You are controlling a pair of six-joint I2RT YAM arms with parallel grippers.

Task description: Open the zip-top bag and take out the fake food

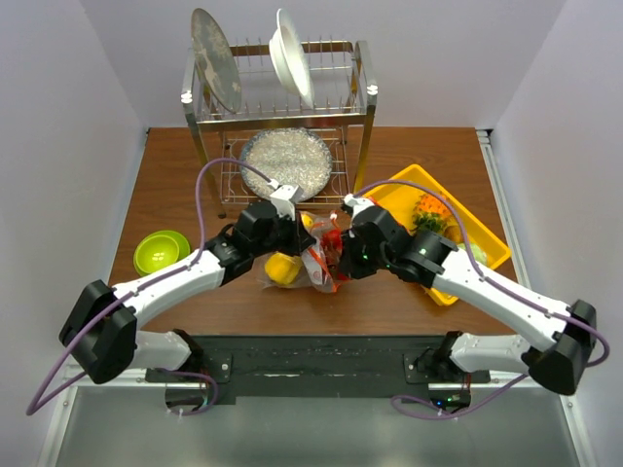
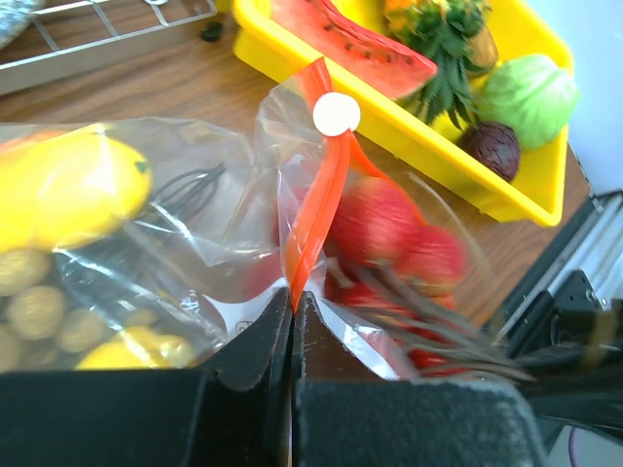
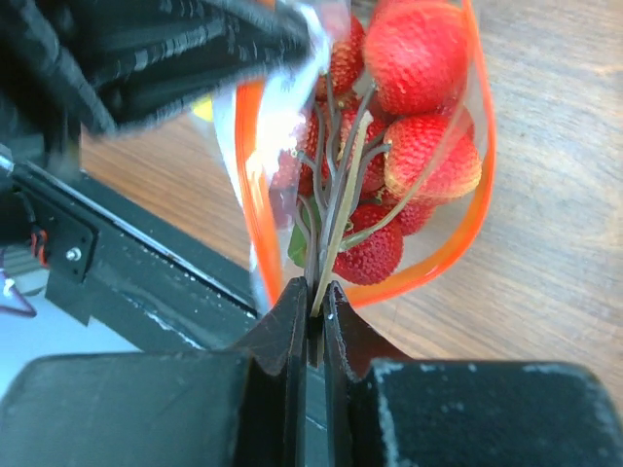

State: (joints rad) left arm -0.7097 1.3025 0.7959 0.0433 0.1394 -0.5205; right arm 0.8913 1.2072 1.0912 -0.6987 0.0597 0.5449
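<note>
Top external view: at the far left of the wooden table [image 1: 175,190] sit green bowls [image 1: 161,251], well apart from the work. Behind the centre stands a wire dish rack [image 1: 365,107]. A metal lid [image 1: 216,60] and a white bowl [image 1: 292,56] stand upright on top of it, and a textured round plate [image 1: 285,162] lies on its lower shelf. In front of the rack the zip-top bag [image 1: 316,263] lies mid-table with the fake food [image 1: 283,269] inside. The left gripper [image 1: 295,232] meets it from the left and the right gripper [image 1: 339,255] from the right. Their black bodies hide much of the bag from above. To the right lies a yellow tray [image 1: 484,243], partly under the right arm.

In the left wrist view the jaws are pressed together, pinching the orange-red zipper strip [image 2: 316,195]; a round white label [image 2: 336,114] sits farther up it. Left of the strip, a yellow piece [image 2: 78,190] and brown balls [image 2: 34,311] show through crinkled plastic. To its right are blurred red pieces [image 2: 380,219]. Beyond them, the tray holds a watermelon slice [image 2: 360,44], a pale green cabbage [image 2: 531,92] and a dark brown piece [image 2: 492,146].

In the right wrist view the jaws are closed on the gathered dark stems [image 3: 336,185] of the red cluster. The plastic may be caught along with the stems, but I cannot be sure. The left gripper is a blurred dark mass at upper left, cutting off that side of the bag.
</note>
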